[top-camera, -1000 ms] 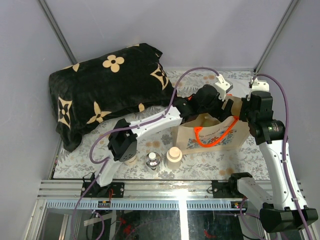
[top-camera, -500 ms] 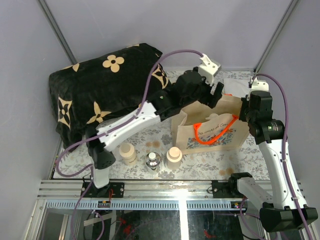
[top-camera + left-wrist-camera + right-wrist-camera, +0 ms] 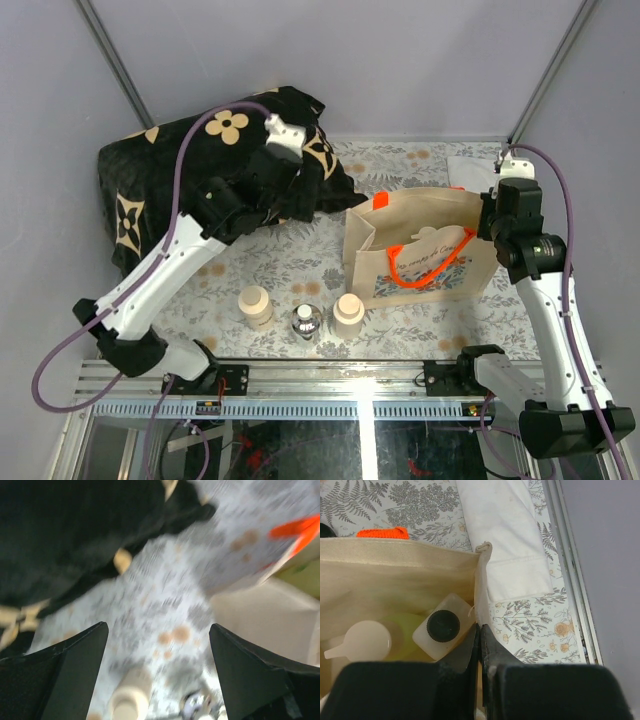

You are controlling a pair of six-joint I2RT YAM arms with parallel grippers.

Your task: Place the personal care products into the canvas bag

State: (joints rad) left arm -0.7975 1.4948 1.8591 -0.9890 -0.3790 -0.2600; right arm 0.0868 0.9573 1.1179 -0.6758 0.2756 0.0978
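Note:
The canvas bag [image 3: 420, 250] stands open at right centre, orange handles hanging over its front. My right gripper [image 3: 481, 630] is shut on the bag's right rim [image 3: 478, 225]. Inside the bag, in the right wrist view, lie the white rectangular bottle with a dark cap [image 3: 441, 626] and the pale green bottle with a beige cap [image 3: 365, 640]. Two cream squat bottles [image 3: 256, 306] [image 3: 348, 312] and the small clear round bottle [image 3: 306, 320] stand on the table in front. My left gripper [image 3: 305, 185] [image 3: 157, 627] is open and empty, high above the table left of the bag.
The black blanket with cream flowers [image 3: 200, 170] fills the back left, under my left wrist. A white cloth [image 3: 505, 545] lies just behind the bag's right end. A metal rail [image 3: 570, 570] runs along the table's right edge.
My left arm has pulled back from above the bag's mouth and swung left over the blanket's edge, gripper open. The right gripper and the bag have stayed put.

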